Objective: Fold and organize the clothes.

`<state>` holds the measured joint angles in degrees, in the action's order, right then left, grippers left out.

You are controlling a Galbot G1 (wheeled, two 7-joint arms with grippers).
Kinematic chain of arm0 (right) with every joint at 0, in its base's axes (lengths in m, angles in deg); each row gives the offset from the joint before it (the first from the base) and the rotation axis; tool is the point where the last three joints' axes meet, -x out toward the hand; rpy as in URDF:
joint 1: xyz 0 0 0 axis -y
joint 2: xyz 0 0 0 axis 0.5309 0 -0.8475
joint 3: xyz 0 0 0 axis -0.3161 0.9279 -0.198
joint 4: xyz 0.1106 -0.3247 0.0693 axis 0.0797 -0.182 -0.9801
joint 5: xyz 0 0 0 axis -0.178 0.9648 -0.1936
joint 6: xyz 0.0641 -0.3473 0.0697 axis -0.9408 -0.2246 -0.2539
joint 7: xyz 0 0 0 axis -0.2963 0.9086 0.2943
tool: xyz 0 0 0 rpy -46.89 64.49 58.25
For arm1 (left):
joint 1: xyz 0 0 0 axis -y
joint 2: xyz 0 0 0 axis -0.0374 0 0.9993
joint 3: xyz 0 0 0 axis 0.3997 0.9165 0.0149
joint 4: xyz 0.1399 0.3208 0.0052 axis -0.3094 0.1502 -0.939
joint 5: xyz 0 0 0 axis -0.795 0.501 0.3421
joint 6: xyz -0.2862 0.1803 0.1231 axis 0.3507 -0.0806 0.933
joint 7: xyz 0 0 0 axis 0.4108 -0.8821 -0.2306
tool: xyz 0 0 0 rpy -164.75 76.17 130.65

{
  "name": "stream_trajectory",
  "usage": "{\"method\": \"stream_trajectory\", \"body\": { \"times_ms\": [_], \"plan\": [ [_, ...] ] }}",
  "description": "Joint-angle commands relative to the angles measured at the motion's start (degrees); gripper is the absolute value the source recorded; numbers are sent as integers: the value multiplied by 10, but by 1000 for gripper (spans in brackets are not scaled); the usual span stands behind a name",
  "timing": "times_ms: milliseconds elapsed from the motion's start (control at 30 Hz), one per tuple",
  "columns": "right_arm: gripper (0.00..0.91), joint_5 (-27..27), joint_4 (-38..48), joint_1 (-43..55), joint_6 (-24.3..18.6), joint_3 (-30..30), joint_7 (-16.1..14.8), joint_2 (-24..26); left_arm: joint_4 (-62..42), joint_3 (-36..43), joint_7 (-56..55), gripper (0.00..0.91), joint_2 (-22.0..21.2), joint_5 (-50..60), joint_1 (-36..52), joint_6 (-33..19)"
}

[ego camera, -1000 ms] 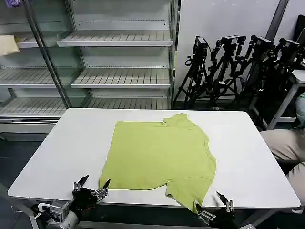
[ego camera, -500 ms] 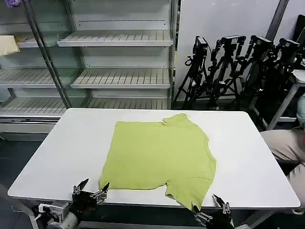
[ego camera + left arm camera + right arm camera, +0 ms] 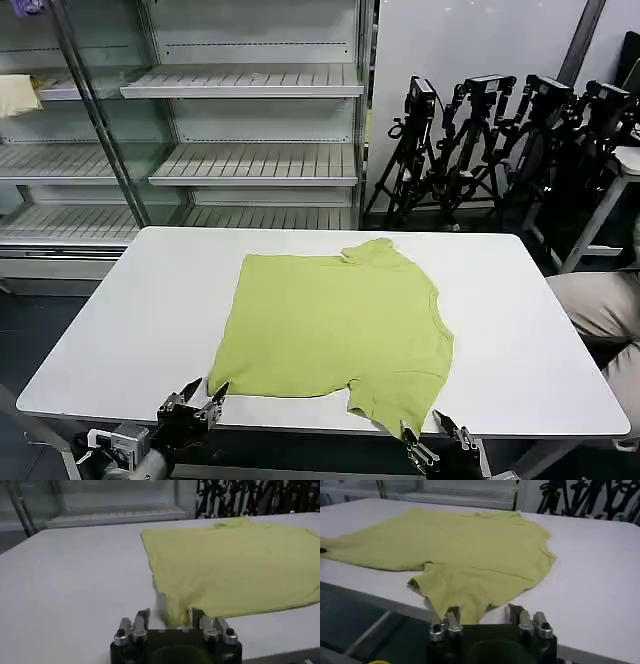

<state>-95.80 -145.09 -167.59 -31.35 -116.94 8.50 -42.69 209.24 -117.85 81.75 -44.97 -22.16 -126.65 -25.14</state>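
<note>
Lying flat, unfolded: lime-green cotton T-shirt [image 3: 335,330], matte, on smooth white table [image 3: 520,330]. My left gripper [image 3: 201,396] and right gripper [image 3: 424,432], fingers spread, at near edge. Wire shelving [image 3: 250,165] behind.

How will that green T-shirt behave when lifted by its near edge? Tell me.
The T-shirt is probably floppy: it lies flat on the table with soft wrinkles, so it should sag and drape. It looks thin and light. Its sleeve overhangs the near edge, so a pull could drag the whole shirt.

Head camera looks down over the table [image 3: 120,330]; both wrist cameras skim its near edge, sharing the T-shirt [image 3: 335,325].
</note>
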Motion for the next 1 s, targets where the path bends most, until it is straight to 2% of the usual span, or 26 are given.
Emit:
{"method": "stream_trajectory", "body": {
  "times_ms": [33,300,467,600,833,1000],
  "plan": [
    [0,-8,-1,2,2,-1,0,-1,-4,1,5,0,0,8,0,3],
    [0,-23,-1,29,-23,-15,-22,6,-2,5,13,0,0,18,4,3],
    [0,-62,-13,91,-36,-31,-29,11,7,8,17,0,3,-2,20,-3],
    [0,-67,-10,129,-37,-39,-31,23,16,9,8,0,8,-31,54,-20],
    [0,-74,55,236,-19,-37,-27,44,-9,21,-5,0,19,-92,134,-23],
    [0,-55,139,313,-23,-16,-30,41,-41,33,-15,0,33,-148,191,-23]
  ]
}}
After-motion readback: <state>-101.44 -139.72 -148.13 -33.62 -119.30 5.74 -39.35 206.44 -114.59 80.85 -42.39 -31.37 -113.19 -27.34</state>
